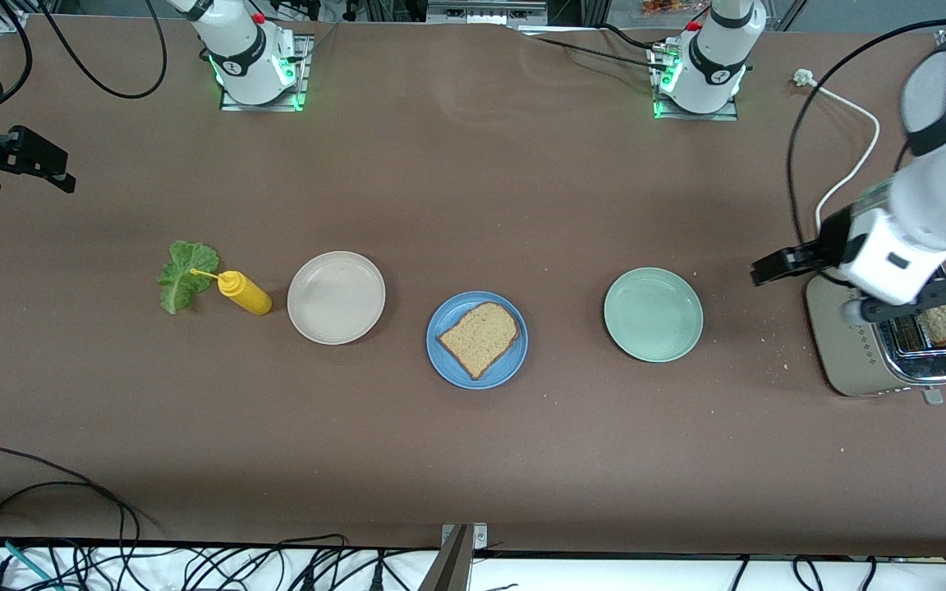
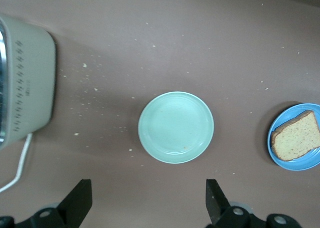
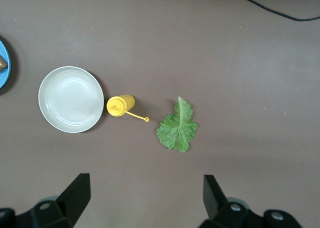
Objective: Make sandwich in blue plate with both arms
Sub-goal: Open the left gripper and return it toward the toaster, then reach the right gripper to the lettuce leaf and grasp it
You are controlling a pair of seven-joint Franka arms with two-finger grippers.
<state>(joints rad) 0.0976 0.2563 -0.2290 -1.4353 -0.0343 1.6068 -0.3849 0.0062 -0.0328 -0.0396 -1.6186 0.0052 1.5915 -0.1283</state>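
Blue plate point(image 1: 448, 369) w/ bread slice point(image 1: 479, 337) midtable; both tools spread (left tool point(image 2: 147, 200), right tool point(image 3: 145, 198)), well apart.

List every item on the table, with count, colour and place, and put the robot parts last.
Bread slice: 1, brown, on the blue plate.
Blue plate: 1, mid-table.
Mint plate: 1, pale green, toward the left arm's end.
Beige plate: 1, off-white, toward the right arm's end.
Mustard bottle: 1, yellow, beside the beige plate.
Lettuce leaf: 1, green, beside the bottle.
Toaster: 1, beige, holding another bread slice.
Left gripper: open, above the table.
Right gripper: open, waiting.
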